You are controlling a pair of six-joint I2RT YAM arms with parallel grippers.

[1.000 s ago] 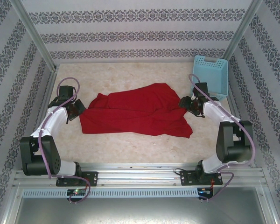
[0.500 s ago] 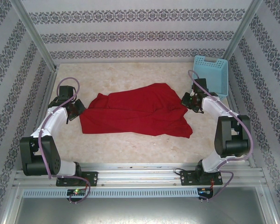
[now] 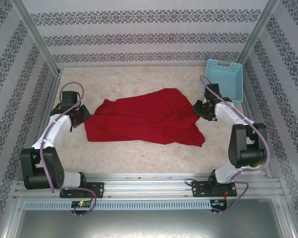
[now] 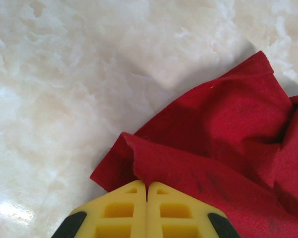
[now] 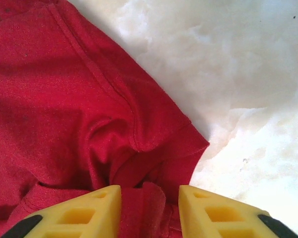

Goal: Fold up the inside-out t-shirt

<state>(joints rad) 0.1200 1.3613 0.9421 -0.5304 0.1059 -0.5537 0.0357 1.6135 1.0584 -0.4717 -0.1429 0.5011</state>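
Red inside-out t-shirt point(image 3: 144, 121) lying rumpled, left gripper point(image 3: 82, 115) closed at its 9 o'clock edge, right gripper point(image 3: 198, 108) at 3 o'clock, parted astride a fold.

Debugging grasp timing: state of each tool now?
Left tool: closed, pinching the t-shirt edge.
Right tool: open, straddling a t-shirt fold, not gripping.

Matt, soft red cloth t-shirt point(image 3: 144, 121) with stitched seams, smooth glossy marbled table point(image 3: 139, 153), light blue plastic basket point(image 3: 223, 63) upper right
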